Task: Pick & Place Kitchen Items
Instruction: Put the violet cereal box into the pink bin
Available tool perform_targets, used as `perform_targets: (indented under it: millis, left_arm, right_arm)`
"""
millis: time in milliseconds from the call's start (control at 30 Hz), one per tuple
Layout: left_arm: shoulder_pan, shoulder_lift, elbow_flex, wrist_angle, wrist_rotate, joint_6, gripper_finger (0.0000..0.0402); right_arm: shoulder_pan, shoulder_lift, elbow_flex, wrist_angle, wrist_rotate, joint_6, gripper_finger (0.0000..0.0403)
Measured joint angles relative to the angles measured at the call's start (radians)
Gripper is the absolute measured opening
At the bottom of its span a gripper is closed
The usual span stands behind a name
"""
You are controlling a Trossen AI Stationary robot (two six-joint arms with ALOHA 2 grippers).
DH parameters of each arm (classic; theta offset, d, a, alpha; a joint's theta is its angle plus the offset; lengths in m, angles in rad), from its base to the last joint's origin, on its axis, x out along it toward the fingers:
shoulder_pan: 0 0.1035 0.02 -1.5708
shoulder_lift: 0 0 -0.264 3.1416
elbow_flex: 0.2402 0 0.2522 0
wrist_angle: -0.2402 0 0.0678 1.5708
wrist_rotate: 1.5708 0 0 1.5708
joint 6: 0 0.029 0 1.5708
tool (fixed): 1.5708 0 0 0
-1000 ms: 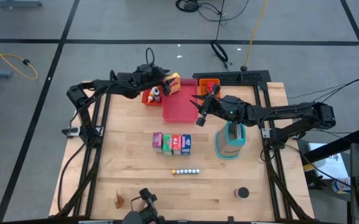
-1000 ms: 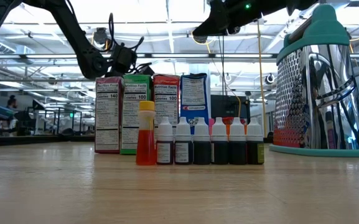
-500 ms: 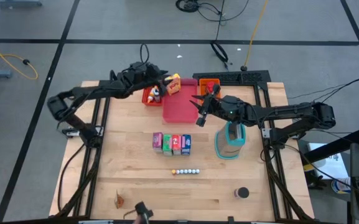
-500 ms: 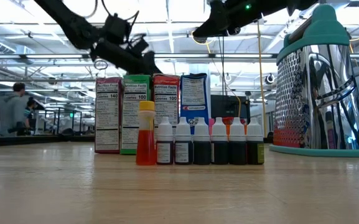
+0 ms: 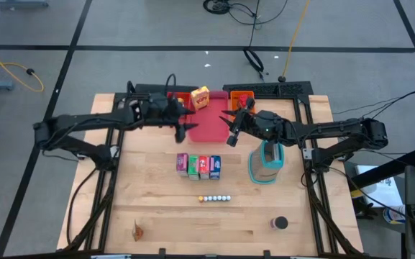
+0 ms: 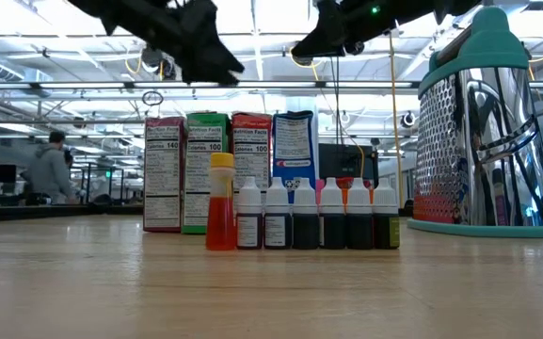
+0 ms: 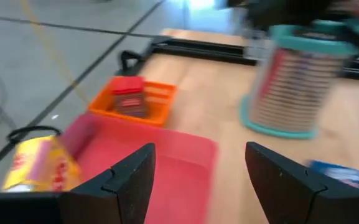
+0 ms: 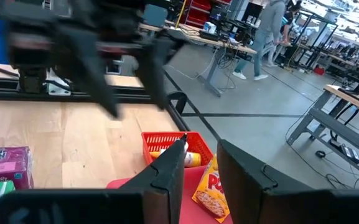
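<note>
Your left gripper hung open and empty over the pink tray; your right gripper showed a narrow gap, empty

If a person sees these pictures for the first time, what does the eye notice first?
Most striking is the tall teal-and-silver grater at the table's right, beside the row of four colored food boxes in the middle. Behind them, both end effectors, left and right, hover empty over the pink tray, where a yellow box sits at the back.
</note>
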Motion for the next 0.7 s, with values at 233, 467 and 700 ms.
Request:
perform_targets:
  millis: [233, 467, 700]
  left_arm:
    - [-0.138, -0.05, 0.0, -0.107, -0.066, -0.129, 0.025]
    - [-0.316, -0.055, 0.0, -0.242, -0.253, -0.285, 0.025]
    - [-0.49, -0.055, 0.0, -0.357, -0.462, -0.489, 0.025]
  right_arm:
    - [0.0, 0.0, 0.0, -0.005, 0.0, 0.001, 0.0089]
    - [0.0, 0.0, 0.0, -0.013, 0.0, 0.0, 0.0089]
    - [0.0, 0.0, 0.0, -0.014, -0.001, -0.004, 0.0089]
